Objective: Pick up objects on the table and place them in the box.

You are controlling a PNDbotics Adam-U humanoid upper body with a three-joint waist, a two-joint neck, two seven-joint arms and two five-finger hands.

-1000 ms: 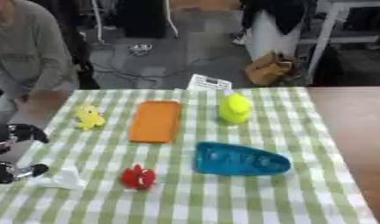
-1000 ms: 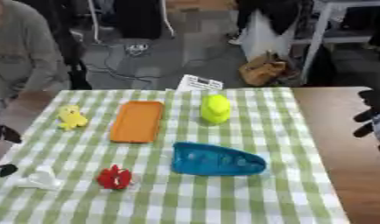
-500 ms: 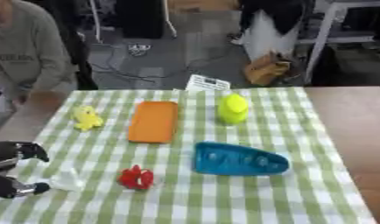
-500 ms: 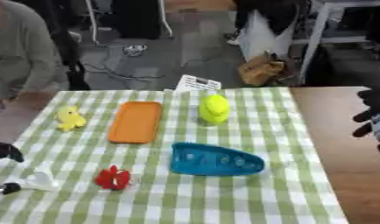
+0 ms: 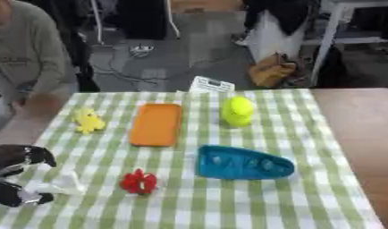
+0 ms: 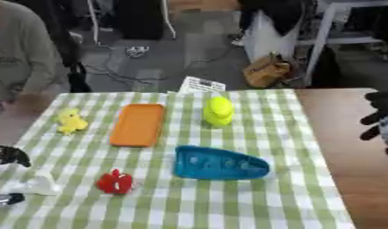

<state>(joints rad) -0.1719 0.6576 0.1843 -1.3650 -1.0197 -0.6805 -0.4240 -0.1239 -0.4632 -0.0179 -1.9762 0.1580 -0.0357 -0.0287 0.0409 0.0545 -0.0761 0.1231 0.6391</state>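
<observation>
Open fingers nearing white object (image 5: 62, 184), table's left.

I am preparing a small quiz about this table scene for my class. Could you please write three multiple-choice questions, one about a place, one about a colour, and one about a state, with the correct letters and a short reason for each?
1. Where is the red object relative to the blue tray?
A. To its left, near the front
B. Behind it, at the far edge
C. Inside it

2. What colour is the flat rectangular tray?
A. Purple
B. Orange
C. Black

3. What is the left hand doing?
A. Resting flat on the blue tray
B. Lifting the small yellow toy
C. Reaching, still open, for a white object at the table's left edge

Answers:
1. A: the red object lies on the cloth left of the blue tray.
2. B: the flat tray is orange.
3. C: the left hand is open and nearing the white object.
</observation>
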